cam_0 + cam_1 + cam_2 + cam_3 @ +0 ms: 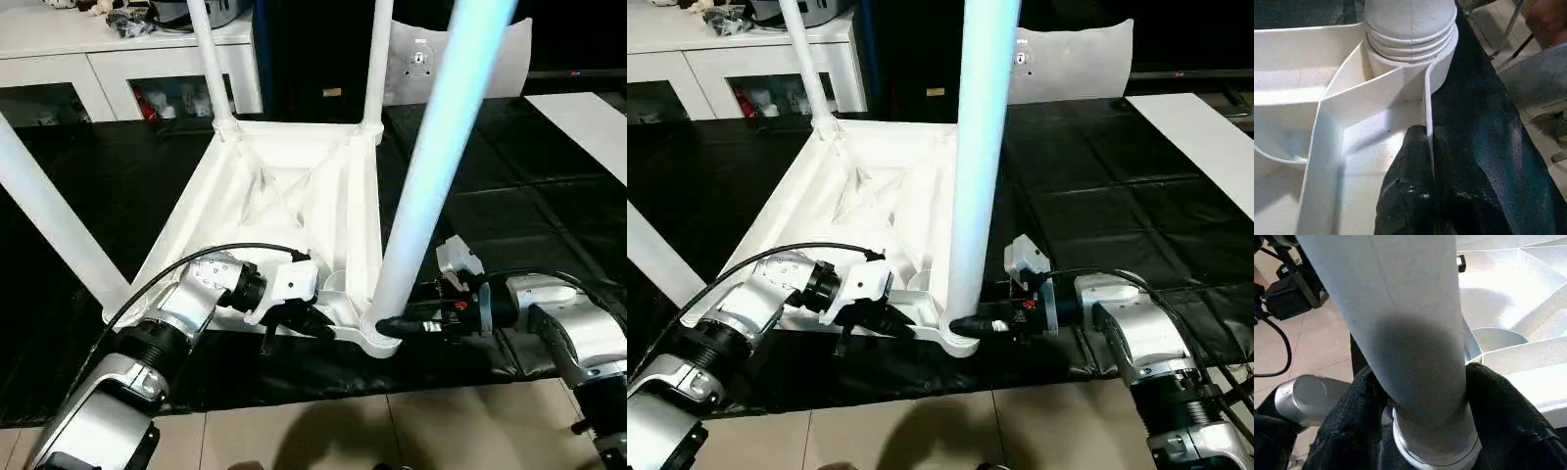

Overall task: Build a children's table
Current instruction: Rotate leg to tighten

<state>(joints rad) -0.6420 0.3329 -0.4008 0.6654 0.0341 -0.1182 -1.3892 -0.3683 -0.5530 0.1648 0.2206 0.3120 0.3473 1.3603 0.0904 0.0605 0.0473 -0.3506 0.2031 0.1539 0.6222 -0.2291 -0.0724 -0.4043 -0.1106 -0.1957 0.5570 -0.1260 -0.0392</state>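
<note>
The white table top [284,196] lies upside down on the black-covered surface, ribbed side up. Two legs [211,59] [377,59] stand in the far corner sockets, and a third leg [49,206] slants up from the near left corner. The fourth leg [431,166] rises from the near right socket [377,338]. My right gripper [390,326] is closed around this leg's base, a black finger [1347,421] pressed on each side. My left gripper [294,318] is shut on the top's thin near rim [1426,98], beside that same socket.
A white cabinet [98,59] with glass doors stands at the back left. A white panel [431,59] leans behind the table. Tiled floor [343,431] runs along the near edge of the black surface, with black gear and cables [1288,293] on it.
</note>
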